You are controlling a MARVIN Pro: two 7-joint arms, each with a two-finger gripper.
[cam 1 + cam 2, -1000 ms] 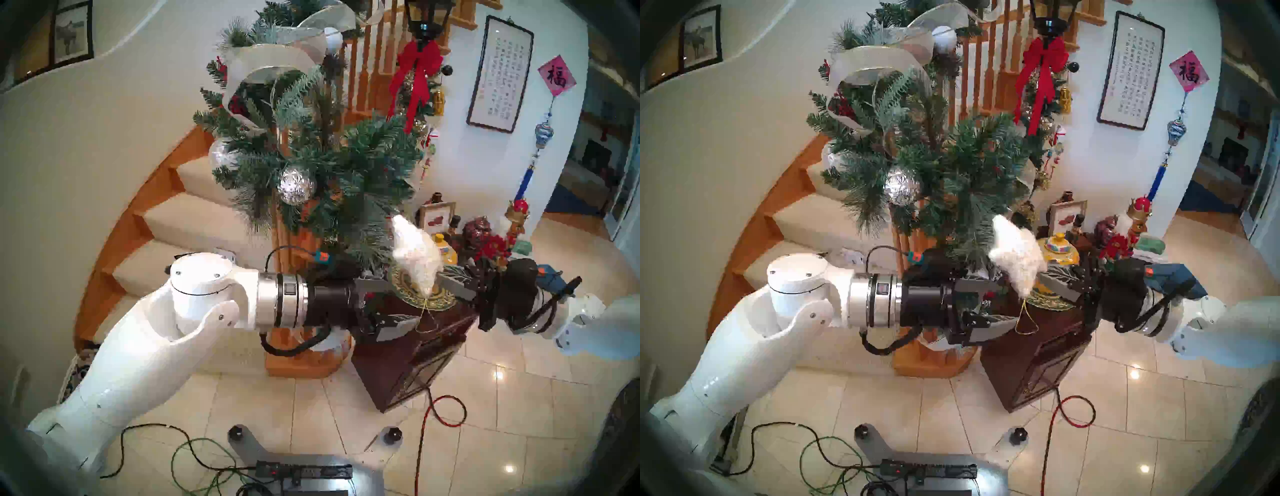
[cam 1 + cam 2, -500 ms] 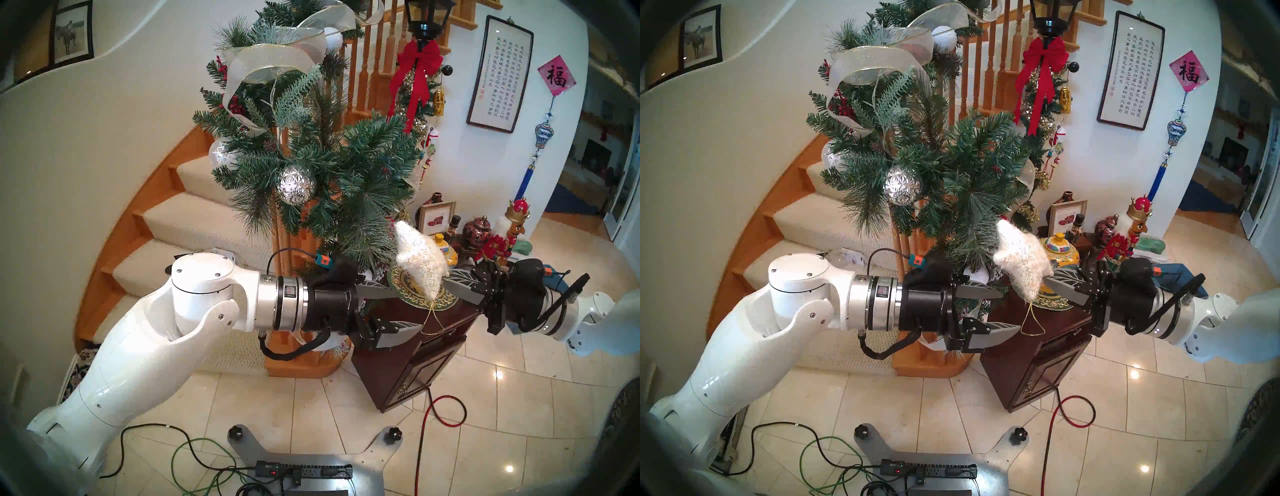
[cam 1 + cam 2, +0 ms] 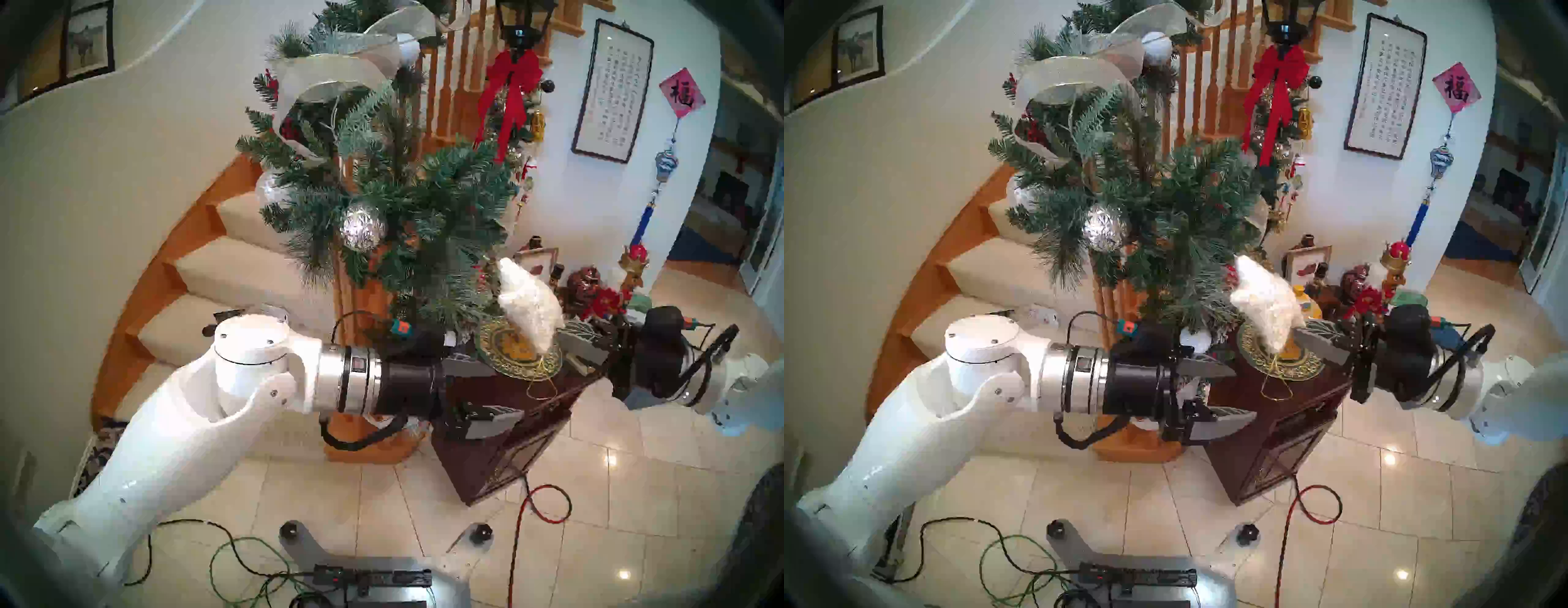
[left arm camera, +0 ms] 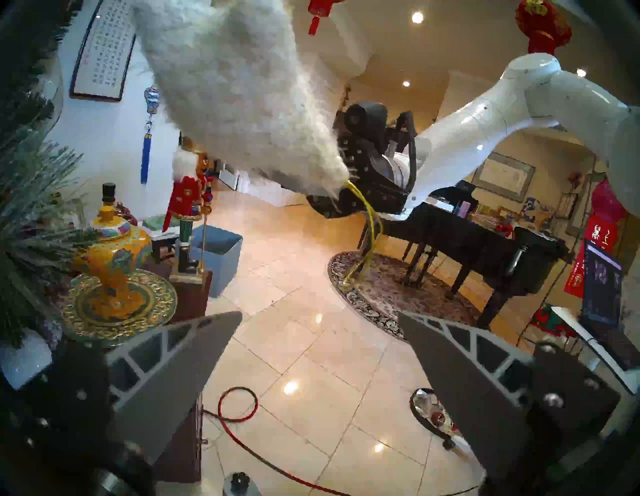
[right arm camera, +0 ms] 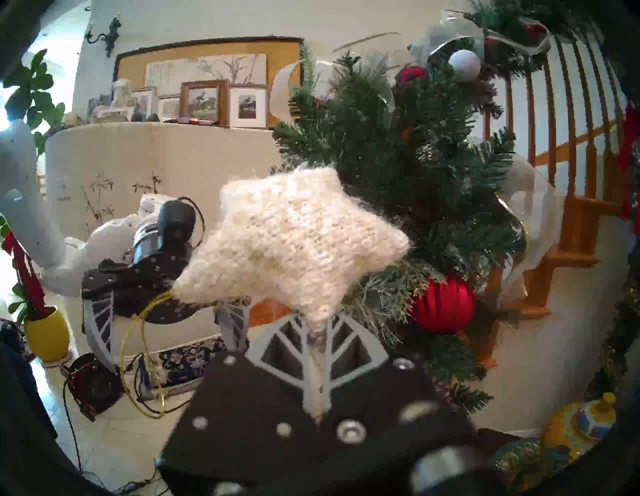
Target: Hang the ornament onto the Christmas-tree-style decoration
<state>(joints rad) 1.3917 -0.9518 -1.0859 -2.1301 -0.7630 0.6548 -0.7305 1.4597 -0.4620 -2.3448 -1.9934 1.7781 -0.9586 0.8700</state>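
The right end effector (image 5: pixel 317 332) pinches one point of the star (image 5: pixel 294 239); its gold loop (image 5: pixel 145 346) dangles at 7 o'clock toward the wide-open left end effector (image 4: pixel 320 346). Garland (image 3: pixel 424 204) stands at 11 o'clock.

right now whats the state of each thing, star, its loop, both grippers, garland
white star: held by one point, not yet hung
gold string loop: dangling free, on no branch
right gripper: shut on the star
left gripper: open, empty, below the star
green garland: on the stair rail, star beside its lower branches
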